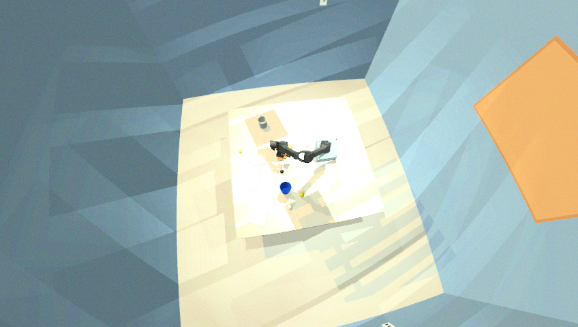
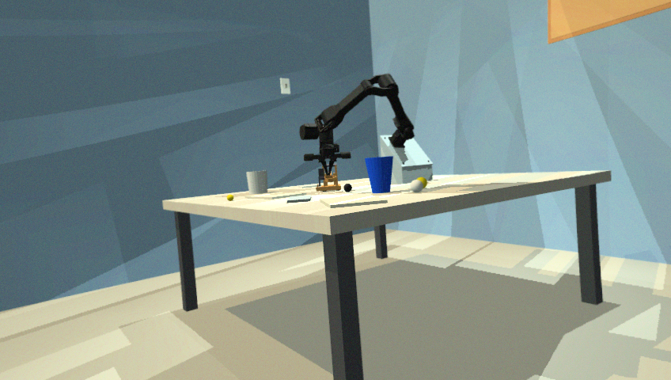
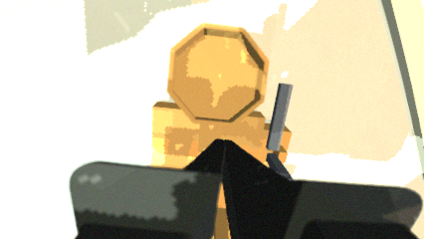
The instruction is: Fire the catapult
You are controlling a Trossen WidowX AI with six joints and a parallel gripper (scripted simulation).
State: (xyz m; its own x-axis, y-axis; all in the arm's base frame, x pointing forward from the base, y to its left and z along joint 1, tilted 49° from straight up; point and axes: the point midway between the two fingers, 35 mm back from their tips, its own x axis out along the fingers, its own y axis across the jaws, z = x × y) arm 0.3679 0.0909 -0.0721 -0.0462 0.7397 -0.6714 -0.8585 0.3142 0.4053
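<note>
The orange catapult (image 1: 283,158) (image 2: 327,188) stands on the table. Its round cup (image 3: 219,75) is empty in the wrist view. A dark grey bar (image 3: 280,117) shows at the catapult's right side there. My gripper (image 2: 329,172) (image 3: 224,141) is shut with nothing between the fingers. It points down, its tips over the catapult's throwing arm beside the cup; contact is hidden. The white mug (image 1: 262,122) (image 2: 256,182) stands upright, looking grey. A yellow ball (image 1: 301,194) (image 2: 422,180) and a smaller yellow ball (image 1: 240,152) (image 2: 229,197) lie on the table.
A black ball (image 1: 281,172) (image 2: 347,188) lies close to the catapult. A blue cup (image 1: 285,187) (image 2: 379,175) stands between it and the white ball (image 1: 290,206) (image 2: 415,185). Flat plates (image 2: 298,200) (image 2: 353,203) lie near the table edge. The arm's pale stand (image 2: 416,172) is behind the blue cup.
</note>
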